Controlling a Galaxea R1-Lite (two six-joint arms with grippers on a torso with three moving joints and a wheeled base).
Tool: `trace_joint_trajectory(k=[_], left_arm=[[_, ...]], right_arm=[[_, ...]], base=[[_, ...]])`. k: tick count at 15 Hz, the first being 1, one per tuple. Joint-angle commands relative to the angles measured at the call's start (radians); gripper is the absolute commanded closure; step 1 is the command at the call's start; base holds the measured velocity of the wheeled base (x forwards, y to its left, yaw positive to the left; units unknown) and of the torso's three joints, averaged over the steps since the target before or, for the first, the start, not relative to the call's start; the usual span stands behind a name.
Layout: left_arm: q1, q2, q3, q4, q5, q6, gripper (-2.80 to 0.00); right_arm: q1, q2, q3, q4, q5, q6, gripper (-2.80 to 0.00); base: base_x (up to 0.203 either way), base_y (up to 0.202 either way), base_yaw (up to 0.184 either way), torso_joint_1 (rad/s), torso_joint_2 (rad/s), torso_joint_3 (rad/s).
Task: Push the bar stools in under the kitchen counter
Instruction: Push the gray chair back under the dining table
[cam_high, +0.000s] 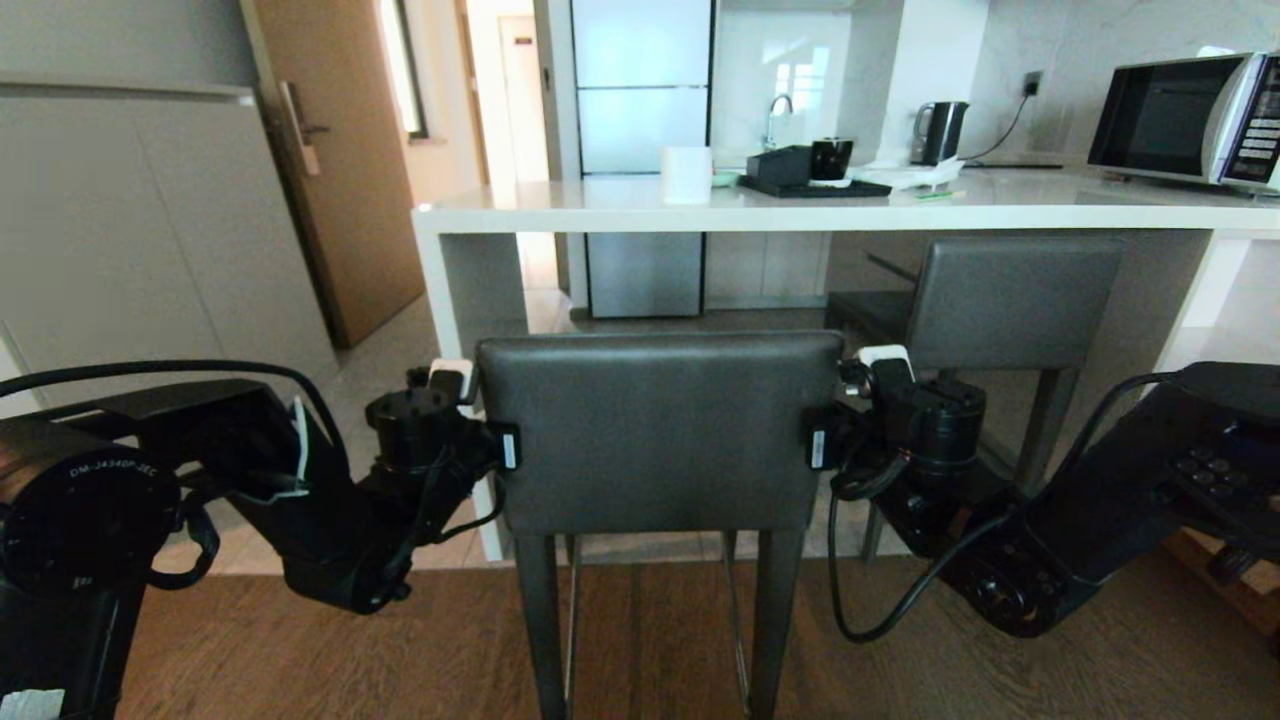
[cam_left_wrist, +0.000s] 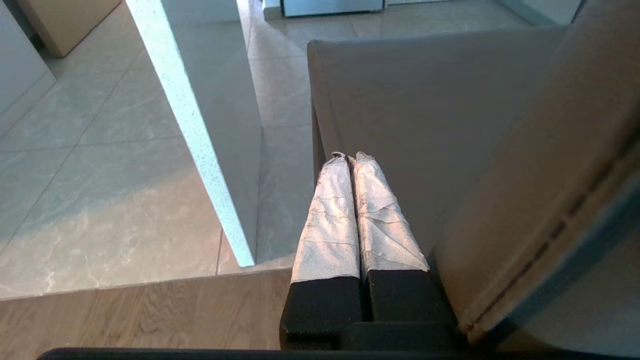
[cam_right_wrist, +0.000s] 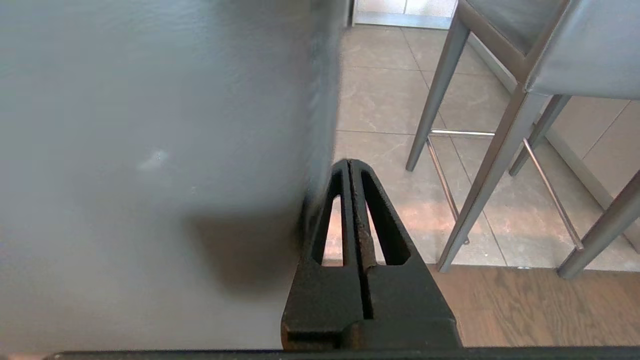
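The nearer of the bar stools (cam_high: 660, 430) stands right in front of me on the wood floor, its dark grey backrest facing me. My left gripper (cam_high: 500, 447) sits against the backrest's left edge. Its white-taped fingers (cam_left_wrist: 330, 210) are shut and empty beside the backrest (cam_left_wrist: 525, 200), above the seat (cam_left_wrist: 425, 100). My right gripper (cam_high: 818, 448) sits at the right edge, its black fingers (cam_right_wrist: 380, 220) shut beside the backrest (cam_right_wrist: 150, 150). The second stool (cam_high: 1010, 300) stands to the right, its seat under the kitchen counter (cam_high: 800, 212).
The counter's white end panel (cam_left_wrist: 210, 125) stands just left of the near stool. On the counter are a microwave (cam_high: 1185, 120), a kettle (cam_high: 940, 130), a black tray (cam_high: 815, 187) and a white cup (cam_high: 687, 175). A fridge (cam_high: 640, 150) and a wooden door (cam_high: 340, 170) lie beyond.
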Motion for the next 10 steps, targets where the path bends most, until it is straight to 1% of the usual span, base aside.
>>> trace_joint_trajectory(k=[1, 4, 6, 8, 10], left_arm=[[0.005, -0.011, 0.028, -0.006, -0.002, 0.000, 0.00], [0.027, -0.025, 0.072, -0.084, -0.001, 0.003, 0.00], [0.041, -0.026, 0.075, -0.087, -0.002, 0.001, 0.00], [0.041, -0.025, 0.080, -0.087, -0.002, 0.003, 0.00], [0.041, -0.018, 0.072, -0.085, -0.001, 0.003, 0.00]], right_arm=[[-0.018, 0.054, -0.057, -0.004, -0.003, -0.011, 0.00], [-0.026, 0.129, -0.191, 0.012, -0.006, -0.057, 0.00], [-0.019, 0.147, -0.260, 0.059, -0.006, -0.065, 0.00], [-0.022, 0.158, -0.295, 0.084, -0.008, -0.065, 0.00], [-0.024, 0.157, -0.276, 0.079, -0.009, -0.062, 0.00]], base=[[0.000, 0.000, 0.000, 0.000, 0.00, 0.000], [0.000, 0.000, 0.000, 0.000, 0.00, 0.000], [0.000, 0.000, 0.000, 0.000, 0.00, 0.000], [0.000, 0.000, 0.000, 0.000, 0.00, 0.000], [0.000, 0.000, 0.000, 0.000, 0.00, 0.000]])
